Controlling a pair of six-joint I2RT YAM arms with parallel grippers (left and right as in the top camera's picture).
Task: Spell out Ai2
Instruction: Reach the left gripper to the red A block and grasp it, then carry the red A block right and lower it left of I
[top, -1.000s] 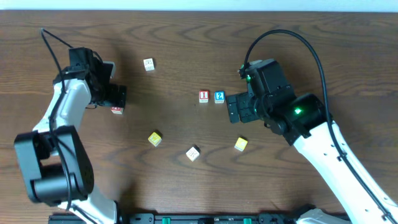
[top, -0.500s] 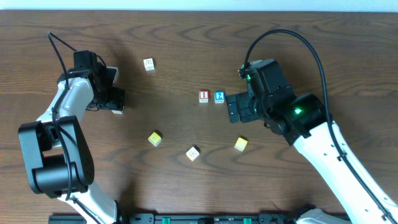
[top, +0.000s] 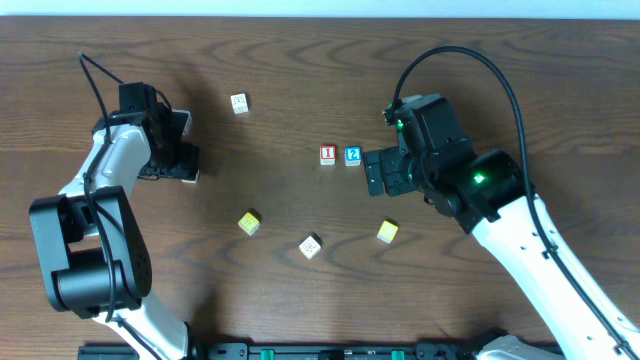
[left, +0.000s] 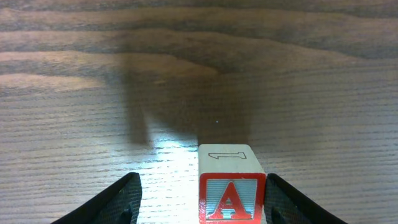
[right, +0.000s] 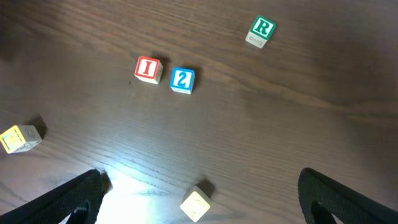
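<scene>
Wooden desk (top: 300, 60) is carrying all three letters. Right claw (top: 372, 172) is hovering spread and empty; left claw (top: 183, 165) is standing spread too, its fingers flanking A (left: 231, 186), well apart from the others. I (top: 327, 154) and 2 (top: 352, 155) are sitting side by side mid-desk, 2 just beside the right claw. A is lying off-centre, almost touching one finger, so closing is risking a shove or twist and a crooked grip. Carrying it over, the claw could be nudging I out of line.

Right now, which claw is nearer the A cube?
Left. The left claw straddles the A cube, jaws open; the right claw is far across the table, beside the 2 cube.
</scene>
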